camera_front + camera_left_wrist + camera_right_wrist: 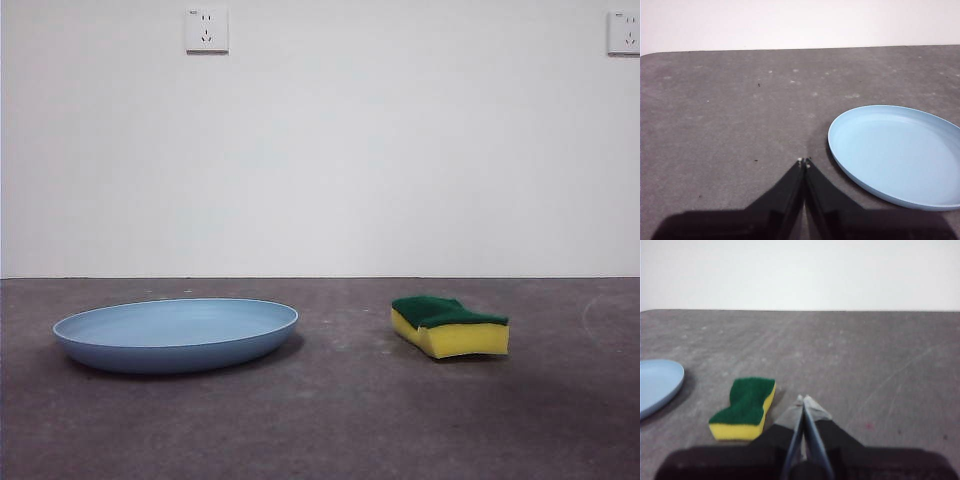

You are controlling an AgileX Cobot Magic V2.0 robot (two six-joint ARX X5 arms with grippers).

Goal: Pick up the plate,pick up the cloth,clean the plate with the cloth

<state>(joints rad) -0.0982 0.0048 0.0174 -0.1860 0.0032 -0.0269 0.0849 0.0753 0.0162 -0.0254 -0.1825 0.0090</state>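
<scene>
The light-blue plate [175, 333] lies flat on the grey table at the left of the front view. The cloth, a yellow sponge with a green scouring top [449, 325], lies to its right, green side up. My left gripper [804, 161] is shut and empty, hovering over bare table beside the plate [897, 152]. Over on the other side, my right gripper [803, 399] is shut with nothing in it, close beside the cloth [745, 406]; the plate's rim [657, 385] shows at that view's edge. Neither arm appears in the front view.
A white wall stands behind the table, with two sockets [206, 30] [624, 32] high up. The table's far edge [800, 49] runs along the wall.
</scene>
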